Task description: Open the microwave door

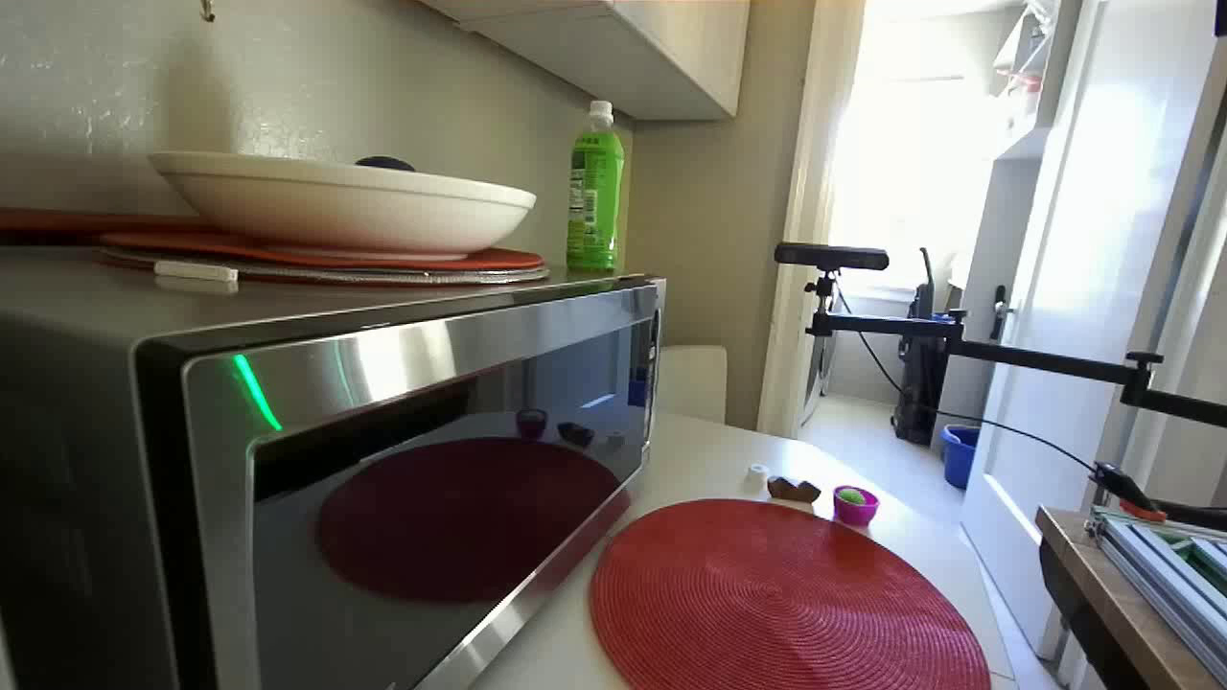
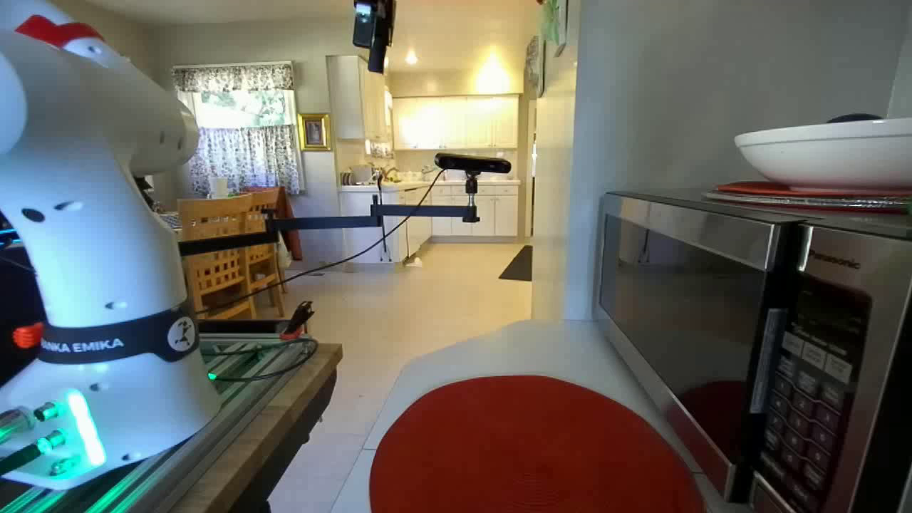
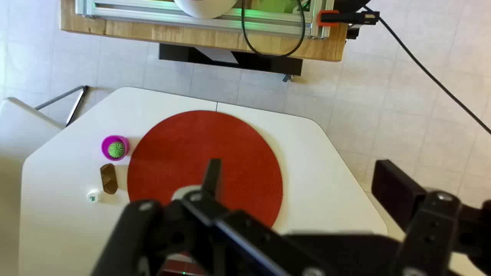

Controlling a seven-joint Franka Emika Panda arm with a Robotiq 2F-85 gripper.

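In an exterior view, the microwave door [image 1: 436, 479] is closed, its bottom corner cut off. In an exterior view, it is on the front of the Panasonic microwave [image 2: 819, 342], cut off at the right. In the wrist view, the blurry end effector [image 3: 303, 178] is spread wide apart, hiding part of the round red placemat [image 3: 184, 149].

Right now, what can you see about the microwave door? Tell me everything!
The microwave door is shut, standing upright beside the number buttons. Its shiny frame, steel by its look, shows a green streak; its big, dark, glassy window mirrors the round red mat. The end effector isn't touching it.
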